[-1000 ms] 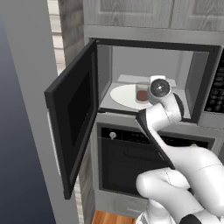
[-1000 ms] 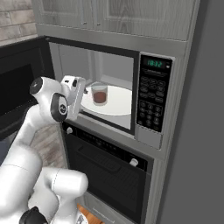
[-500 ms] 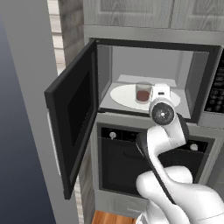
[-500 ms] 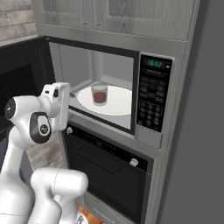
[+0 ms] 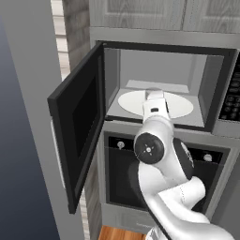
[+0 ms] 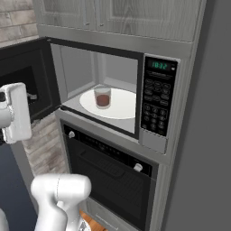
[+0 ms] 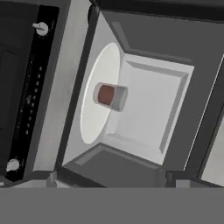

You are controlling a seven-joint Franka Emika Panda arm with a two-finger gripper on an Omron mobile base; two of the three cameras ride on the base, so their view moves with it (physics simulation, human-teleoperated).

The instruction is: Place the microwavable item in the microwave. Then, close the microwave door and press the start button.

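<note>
Item: glass tumbler, reddish-brown in its lower half. Location: upright on the white turntable plate, inside the microwave. Condition: standing free, nothing touching it.

Item: microwave door. Condition: swung wide open to the left, its inner window facing the cavity. The handle sits on the outer face, which we cannot see well.

Item: gripper. Condition: we cannot tell how far its fingers are apart; the hand camera looks into the cavity from outside, rolled sideways, and nothing lies between us and the tumbler. We judge it holds nothing.

Item: keypad panel, right of the cavity, lit display above. Which key is start is too small to read.

Item: oven below, two knobs. Not part of the job.

Step in hand, as we judge it: closing the door. We should bring the hand round to the door's outer face near its free edge, push in a steady arc following the hinge, keep the arm clear of the cavity mouth, and press until the door seats flush before reaching for the keypad.
</note>
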